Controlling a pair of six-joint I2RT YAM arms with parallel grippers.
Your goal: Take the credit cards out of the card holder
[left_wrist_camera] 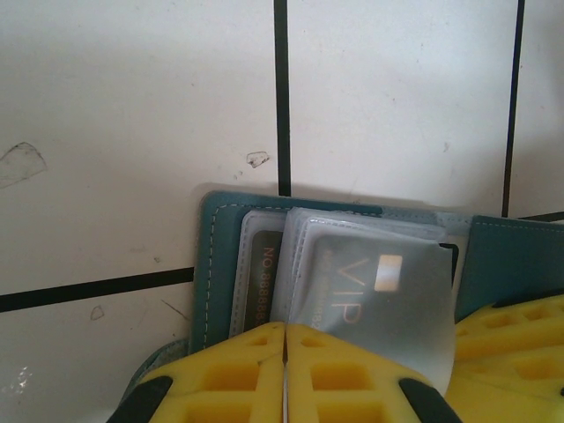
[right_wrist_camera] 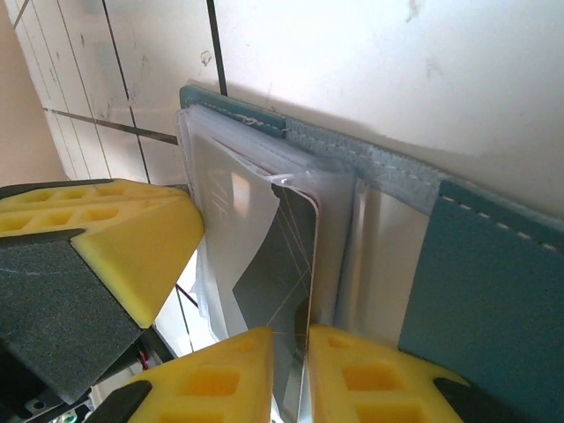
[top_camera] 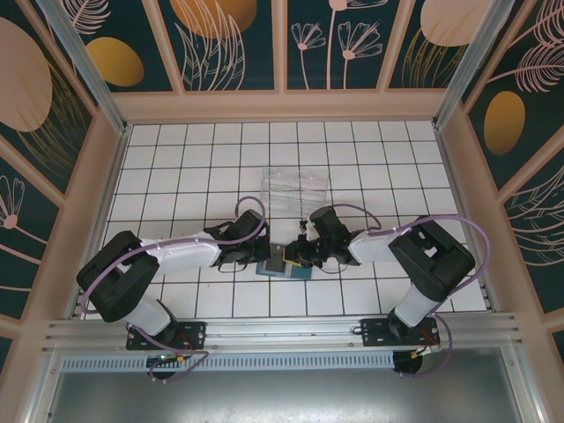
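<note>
Teal card holder (left_wrist_camera: 220,264) open, two cards (left_wrist_camera: 257,273), left fingers (left_wrist_camera: 220,381) pressed shut, right fingers (right_wrist_camera: 211,383) part open around the dark card (right_wrist_camera: 286,273)

White tiled table (top_camera: 176,159), floral teal walls (top_camera: 229,44)

Readable txt: 2 items, both on cards in the card holder (left_wrist_camera: 216,264), left wrist view.
"VIP" in pale thin caps sits on the grey card (left_wrist_camera: 379,291), seen thru a frosted clear sleeve at the holder's middle, letters sideways, just left of a small bright square on the same card. "NO 88888…" runs sideways in orange-ish print on a second card (left_wrist_camera: 262,273) in the pocket nr the holder's left edge; further digits hidden, so full no. can't be read.
</note>
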